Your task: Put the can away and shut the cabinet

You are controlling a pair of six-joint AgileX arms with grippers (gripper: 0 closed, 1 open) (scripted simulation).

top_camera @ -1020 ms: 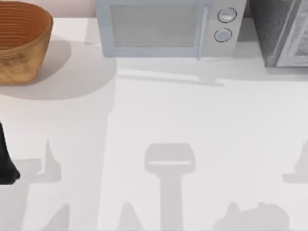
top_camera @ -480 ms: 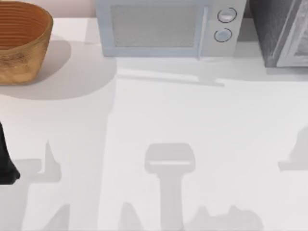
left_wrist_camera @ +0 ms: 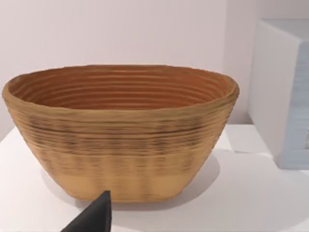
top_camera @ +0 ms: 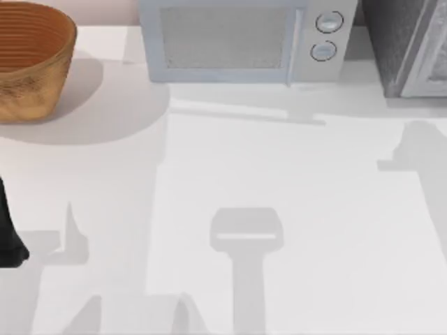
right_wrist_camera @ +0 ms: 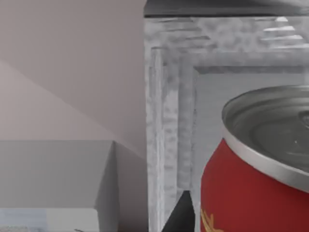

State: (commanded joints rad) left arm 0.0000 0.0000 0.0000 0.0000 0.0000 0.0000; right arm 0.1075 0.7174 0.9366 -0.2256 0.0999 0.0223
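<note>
A white table [top_camera: 293,181] is carrying three things along its far edge; a woven basket [top_camera: 31,59] is sitting at the far left; a pale microwave [top_camera: 241,42] is standing at the middle; a grey cabinet [top_camera: 408,45] is standing at the far right.

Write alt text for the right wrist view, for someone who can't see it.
A red can with a silver top sits close to the camera, in front of a grey cabinet whose open front faces the view. A dark tip of the right gripper's finger shows beside the can; a pale wall lies behind.
</note>
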